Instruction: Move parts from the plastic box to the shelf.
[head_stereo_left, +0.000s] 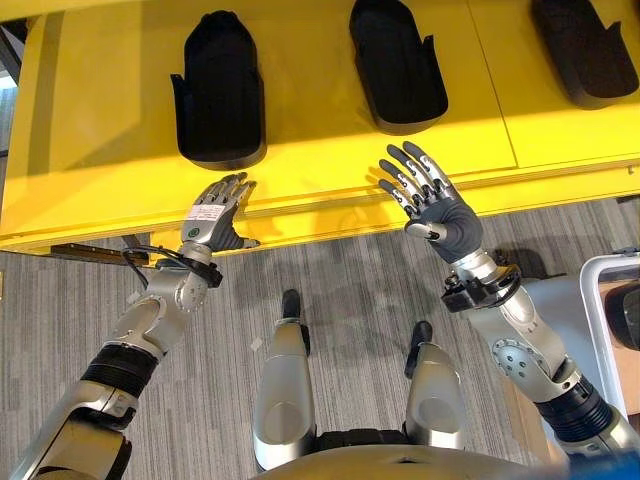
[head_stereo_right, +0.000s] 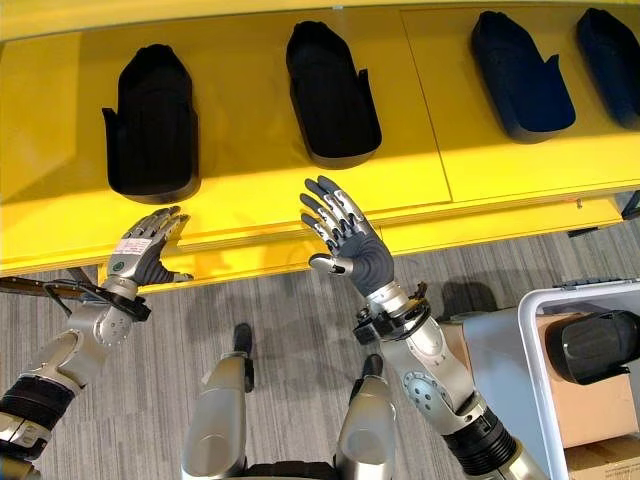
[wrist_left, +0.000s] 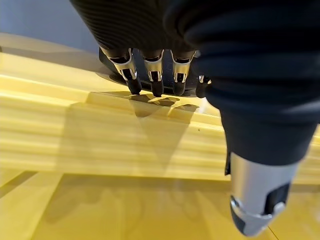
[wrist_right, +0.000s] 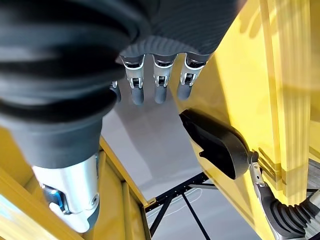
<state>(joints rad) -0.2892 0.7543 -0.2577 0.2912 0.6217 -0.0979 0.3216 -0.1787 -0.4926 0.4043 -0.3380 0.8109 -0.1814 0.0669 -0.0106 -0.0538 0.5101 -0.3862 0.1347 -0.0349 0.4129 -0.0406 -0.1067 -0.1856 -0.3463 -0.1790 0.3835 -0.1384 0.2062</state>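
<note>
Inspector A: Near right, what is recorded?
Inspector B: A white-framed plastic box on the grey carpet floor, with one glossy black moulded part lying in it above brown cardboard.

Inspector A: Condition of the hands?
Inspector B: The left hand is at the near edge of the flat yellow shelf, left of centre. Its fingers are straight and carry nothing; their dark tips are at the shelf surface, though contact cannot be confirmed. The right hand is raised over the shelf's near edge, palm facing inward, fingers spread and relaxed, likewise empty.

Inspector A: And farther back?
Inspector B: Four more black moulded parts lie flat on the shelf in a row, well apart. One is just beyond the left hand, one beyond the right hand, and two farther right.
</note>
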